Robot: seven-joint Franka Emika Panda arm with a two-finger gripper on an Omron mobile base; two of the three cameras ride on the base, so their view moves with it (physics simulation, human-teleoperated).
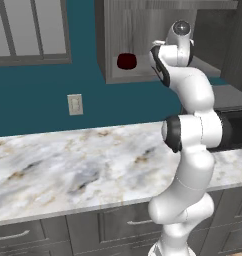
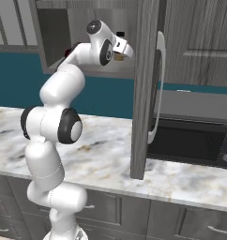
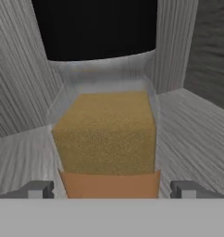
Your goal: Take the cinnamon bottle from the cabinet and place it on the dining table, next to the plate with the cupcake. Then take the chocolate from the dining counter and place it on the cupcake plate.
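Note:
The cinnamon bottle (image 3: 107, 139) stands very close in the hand view, with orange-brown contents, a pale orange label band at its base and a black cap on top. My gripper (image 3: 114, 189) is open around it, one fingertip (image 3: 40, 189) on each side, with a small gap to the glass. The bottle stands on a shelf of the grey wood-grain cabinet (image 1: 123, 40). In the right base view my hand reaches into the cabinet, and a brown bit of the bottle (image 2: 119, 57) shows just below it. The plate, cupcake and chocolate are out of view.
A dark red bowl (image 1: 126, 61) sits on the same shelf, left of my arm. The open cabinet door (image 2: 146, 84) hangs down just right of my hand. A black microwave (image 2: 190, 140) stands on the marble counter (image 1: 68, 160). Dark drawer cabinets (image 1: 23, 235) run below.

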